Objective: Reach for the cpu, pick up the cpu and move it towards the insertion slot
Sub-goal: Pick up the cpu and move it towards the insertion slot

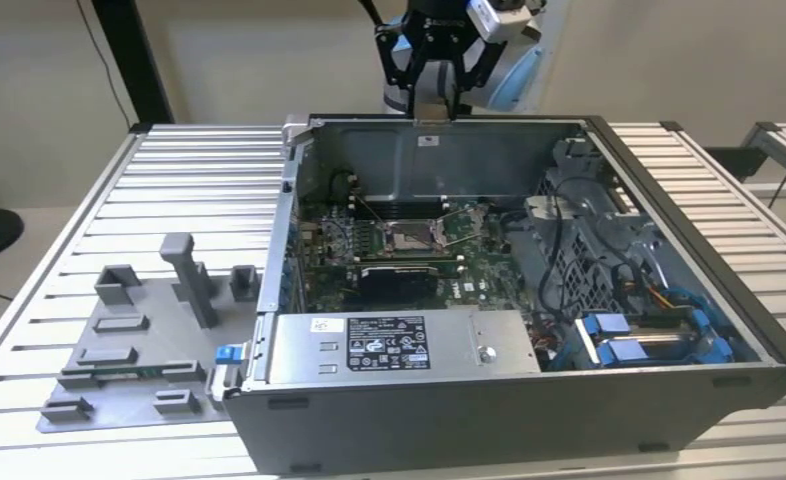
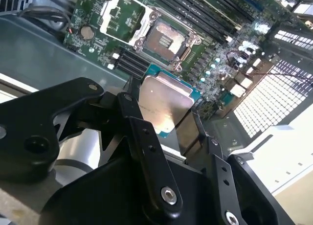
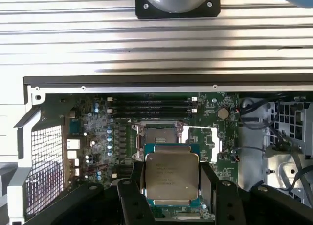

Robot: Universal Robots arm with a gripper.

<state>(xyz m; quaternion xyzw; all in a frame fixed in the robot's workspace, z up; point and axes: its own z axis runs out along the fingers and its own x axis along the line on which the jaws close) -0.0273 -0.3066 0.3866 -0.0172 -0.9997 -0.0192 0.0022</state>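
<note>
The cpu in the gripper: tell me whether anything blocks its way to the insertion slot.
Nothing visible does. The gripper holds the cpu above the open case, and the insertion slot lies uncovered on the green board, its metal frame swung open beside it.

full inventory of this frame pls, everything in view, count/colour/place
cpu: 1, silver lid on green board, clamped in the end effector, above the open case
insertion slot: 1, silver frame with dark centre, on the motherboard
motherboard: 1, green, on the case floor
computer case: 1, grey, lid off, on the table
power supply: 1, silver with a black label, near wall of the case
fixture blocks: several, grey, exterior view's left of the case
table: 1, silver, ribbed
end effector: 1, black, shut on the cpu
</note>
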